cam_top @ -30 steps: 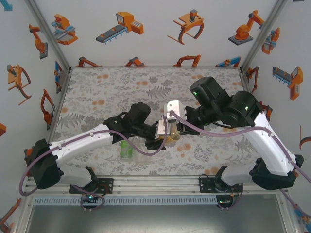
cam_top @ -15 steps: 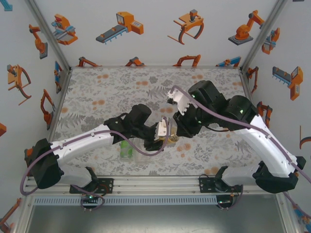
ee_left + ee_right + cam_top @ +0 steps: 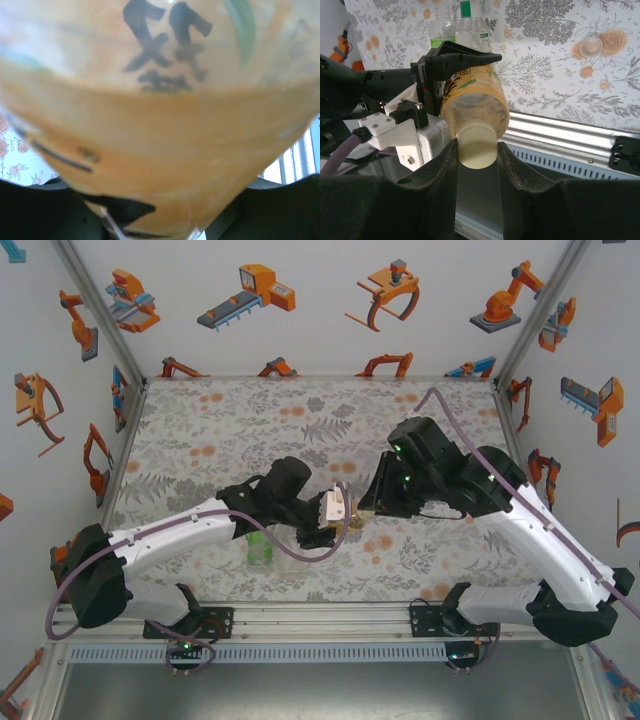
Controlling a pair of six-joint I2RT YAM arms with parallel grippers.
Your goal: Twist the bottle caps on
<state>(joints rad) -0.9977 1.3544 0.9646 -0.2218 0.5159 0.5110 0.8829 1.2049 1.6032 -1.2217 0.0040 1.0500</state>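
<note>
The step in hand looks like threading the cap home, and doing it well should mean turning the right gripper [image 3: 476, 156] about the neck's own axis with only a light push along it, so the thread catches squarely instead of crossing; if the cap tilts, backing off a little and re-seating would be safer than forcing it. That gripper's jaws are drawn in narrow and clamped on the yellowish cap [image 3: 477, 144], one dark finger pressed to each side of it, with the cap sitting on the mouth of the amber bottle [image 3: 476, 102] — how far it is threaded I cannot tell. The bottle is held tilted with its neck toward the right wrist, raised off the table [image 3: 200, 430] between the two arms. The left gripper [image 3: 336, 508] is clenched around the bottle's labelled body and acts as the brace; its hold must not slip while the cap turns. In the left wrist view the label's dark characters press close against the lens. Just beside the left arm lies the green-tinted bottle [image 3: 260, 548], apart from the work.
</note>
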